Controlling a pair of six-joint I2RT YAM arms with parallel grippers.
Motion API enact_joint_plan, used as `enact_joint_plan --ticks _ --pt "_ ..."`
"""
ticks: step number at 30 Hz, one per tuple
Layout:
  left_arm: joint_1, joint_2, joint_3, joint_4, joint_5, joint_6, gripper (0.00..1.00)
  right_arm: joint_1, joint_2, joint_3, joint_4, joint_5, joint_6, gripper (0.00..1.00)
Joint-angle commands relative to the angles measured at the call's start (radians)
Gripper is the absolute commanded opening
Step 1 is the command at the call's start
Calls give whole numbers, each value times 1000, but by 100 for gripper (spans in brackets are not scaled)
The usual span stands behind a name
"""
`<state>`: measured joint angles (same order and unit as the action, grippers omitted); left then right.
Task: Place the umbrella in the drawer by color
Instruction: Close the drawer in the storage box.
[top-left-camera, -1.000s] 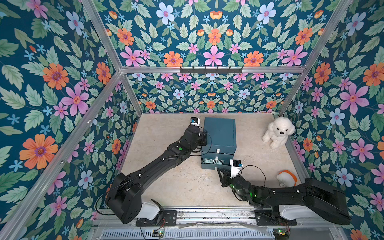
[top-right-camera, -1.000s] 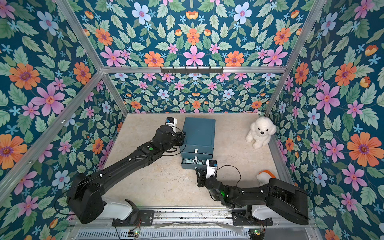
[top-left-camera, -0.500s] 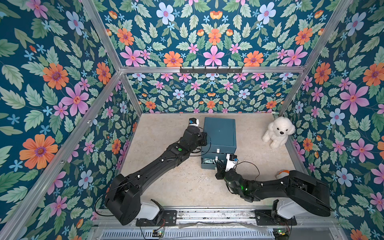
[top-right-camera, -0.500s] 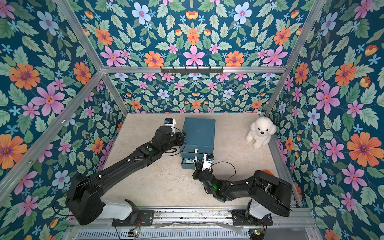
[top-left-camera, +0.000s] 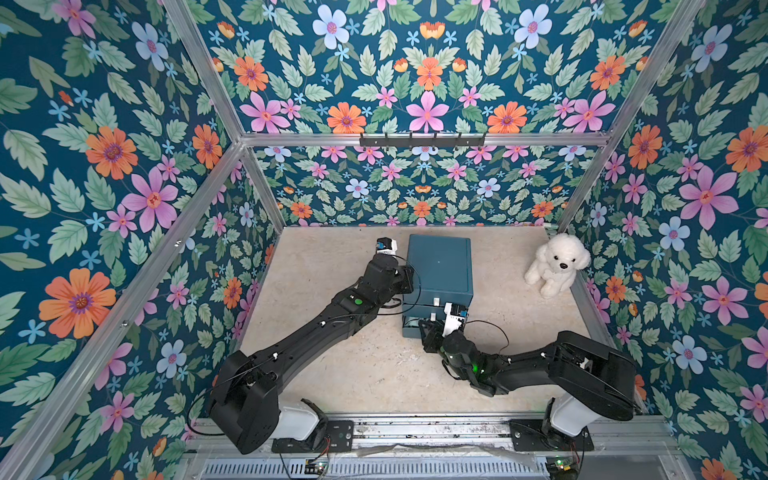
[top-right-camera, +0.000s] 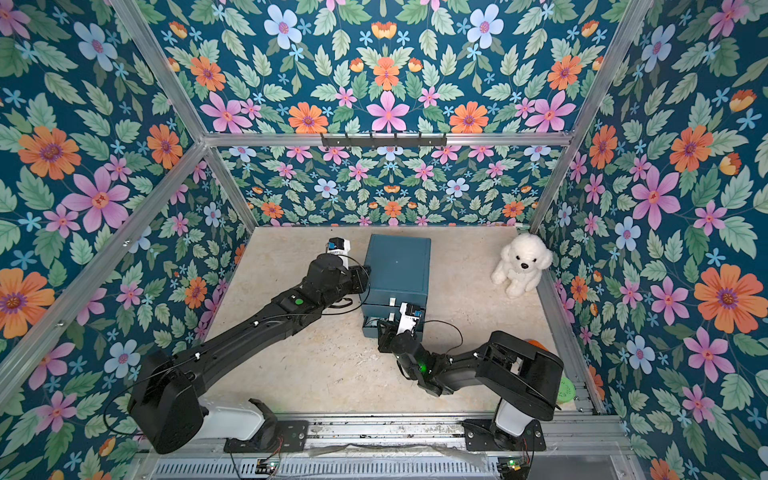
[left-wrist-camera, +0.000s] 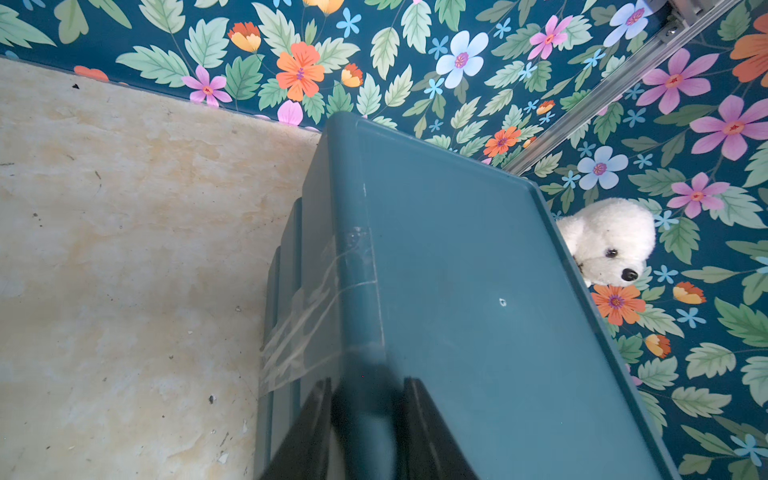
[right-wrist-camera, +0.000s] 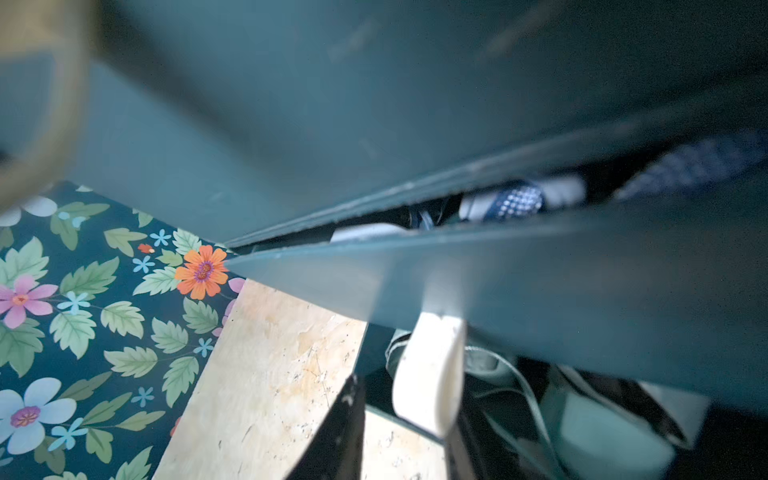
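Observation:
A teal drawer cabinet (top-left-camera: 439, 266) (top-right-camera: 397, 266) stands mid-floor. My left gripper (top-left-camera: 409, 277) (left-wrist-camera: 365, 386) is shut on the cabinet's top left edge. My right gripper (top-left-camera: 428, 326) (right-wrist-camera: 405, 399) is at the cabinet front, open, its fingers either side of a white drawer handle (right-wrist-camera: 430, 370) with a gap on one side. That drawer is slightly ajar, and a blue dotted umbrella (right-wrist-camera: 515, 201) shows through the slit above its front. The drawer below stands pulled out (top-left-camera: 411, 328) and holds a pale green umbrella (right-wrist-camera: 602, 432).
A white plush dog (top-left-camera: 555, 264) (left-wrist-camera: 609, 241) sits in the back right corner. An orange object (top-right-camera: 536, 344) and a green disc (top-right-camera: 565, 390) lie by the right wall behind my right arm. Floral walls enclose the floor on three sides.
My right arm has reached in from the front of the floor to the cabinet front, and its fingers now flank the white handle. The left arm has not moved.

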<state>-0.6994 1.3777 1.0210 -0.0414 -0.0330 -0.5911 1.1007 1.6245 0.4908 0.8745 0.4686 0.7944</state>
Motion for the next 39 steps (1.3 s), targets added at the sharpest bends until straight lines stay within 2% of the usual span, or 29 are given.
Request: enact_joint_plan --ticks 1,4,8,10,11,14,15,21,26,34,39 --pt "-3 3 -15 -251 63 10 34 -1 -18 -2 -129 -4 4 46" --pt "-3 -1 -15 -249 63 6 35 0 -77 -13 -173 -8 -20 48" --pt "-2 2 -9 -245 67 -4 35 1 -213 -58 -238 -25 -42 57" --pt "-2 5 -9 -236 74 -15 35 9 -276 -74 -288 -27 -41 56" --pt "-2 5 -12 -230 82 -22 35 14 -304 -83 -312 -27 -34 50" --pt "-2 3 -31 -205 103 -43 32 17 -335 -106 -323 -30 9 18" --pt "-3 3 -37 -198 111 -49 32 17 -328 -108 -312 -30 21 11" --pt "-3 -11 -54 -194 122 -64 32 13 -249 -27 -263 14 -17 0" --pt "-2 -13 -45 -208 113 -67 32 -25 -152 82 -342 30 -26 0" --pt "-4 -17 -49 -210 120 -78 32 -33 -14 238 -566 33 83 0" --pt "-4 -19 -49 -219 119 -54 31 -36 -5 179 -537 30 156 0"
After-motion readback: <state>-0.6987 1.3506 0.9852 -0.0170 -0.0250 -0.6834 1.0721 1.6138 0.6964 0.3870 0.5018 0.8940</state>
